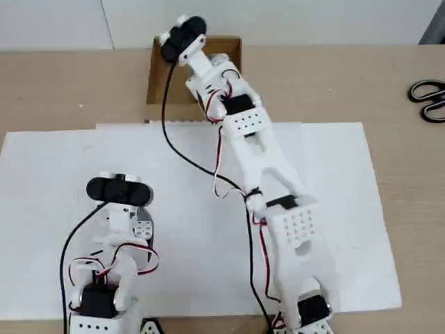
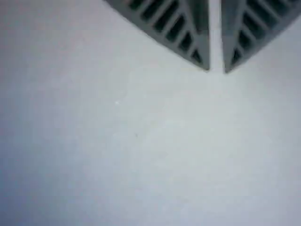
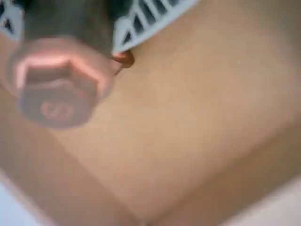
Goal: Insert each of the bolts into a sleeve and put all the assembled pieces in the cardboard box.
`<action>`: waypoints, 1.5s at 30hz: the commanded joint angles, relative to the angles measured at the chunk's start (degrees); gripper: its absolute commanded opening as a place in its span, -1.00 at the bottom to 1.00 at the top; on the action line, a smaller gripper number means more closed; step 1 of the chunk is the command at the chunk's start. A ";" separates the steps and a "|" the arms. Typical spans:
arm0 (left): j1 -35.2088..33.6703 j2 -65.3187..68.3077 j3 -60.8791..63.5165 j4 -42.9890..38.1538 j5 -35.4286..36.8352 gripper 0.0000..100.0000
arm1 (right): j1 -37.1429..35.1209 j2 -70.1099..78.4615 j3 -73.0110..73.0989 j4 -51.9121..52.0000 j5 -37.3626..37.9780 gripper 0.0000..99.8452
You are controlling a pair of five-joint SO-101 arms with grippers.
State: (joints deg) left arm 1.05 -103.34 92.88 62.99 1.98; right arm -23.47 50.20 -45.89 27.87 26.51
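**Left arm.** In the high view the left gripper [image 1: 144, 228] sits at the near-left of the table [image 1: 62, 83], over the white paper sheet [image 1: 334, 160]. In the left wrist view the left gripper [image 2: 217, 66] points down at the sheet [image 2: 141, 150]. Its two ribbed fingers [image 2: 188, 37] are drawn together with only a thin slit between the tips. Claw state: clenched, nothing between the fingers.

**Right arm.** The right arm [image 1: 278, 181] extends from the near edge, across the sheet, to the cardboard box [image 1: 154, 76] at the far side of the table. Its wrist end is over the box opening. In the right wrist view the right gripper [image 3: 66, 23] is clamped on a bolt [image 3: 56, 80], which hangs hex head down between the ribbed fingers [image 3: 141, 19]. A dark body rises above the head; whether it is a sleeve cannot be told. The brown floor of the cardboard box [image 3: 197, 117] lies under the bolt. Contact between bolt and floor cannot be told.

**Right edge.** A pair of black-handled scissors [image 1: 427, 101] lies on the bare table, well apart from the sheet and from both arms.
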 commanded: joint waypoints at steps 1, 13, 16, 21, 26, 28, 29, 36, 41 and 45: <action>-0.18 -0.53 -0.22 -0.35 -0.09 -0.99 | -0.04 5.49 -14.24 -1.27 4.31 -0.99; -0.18 -0.53 -0.22 -0.35 -0.09 -0.99 | -2.24 14.73 -32.26 13.41 7.47 -0.61; -0.18 -0.53 -0.22 -0.35 -0.09 -0.99 | -2.24 14.90 -34.99 15.08 7.47 -0.61; -0.18 -0.53 -0.22 -0.35 -0.09 -0.99 | -2.15 14.73 -38.86 19.38 7.30 -0.64; 0.00 -0.53 -0.22 -0.35 -0.35 -0.99 | -2.15 15.08 -43.52 23.87 7.30 -0.80; -0.18 -0.53 -0.22 -0.26 -0.18 -0.99 | -2.24 15.08 -44.48 25.36 7.30 -0.88; -0.18 -0.53 -0.22 -0.18 -0.18 -0.99 | -2.33 15.08 -45.01 25.98 7.30 -0.92; -0.18 -0.53 -0.22 -0.26 -0.18 -0.99 | -2.33 14.55 -50.81 34.24 7.21 -1.00; -0.18 -0.53 -0.22 -0.26 -0.18 -0.99 | -1.89 7.16 -50.55 43.12 2.64 -1.00; -0.18 -0.53 -0.22 -0.26 -0.18 -0.99 | -1.19 -0.92 -50.55 52.88 -2.29 -1.00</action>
State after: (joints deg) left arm 1.05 -103.34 92.88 62.99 1.98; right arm -25.58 58.55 -94.07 75.25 27.38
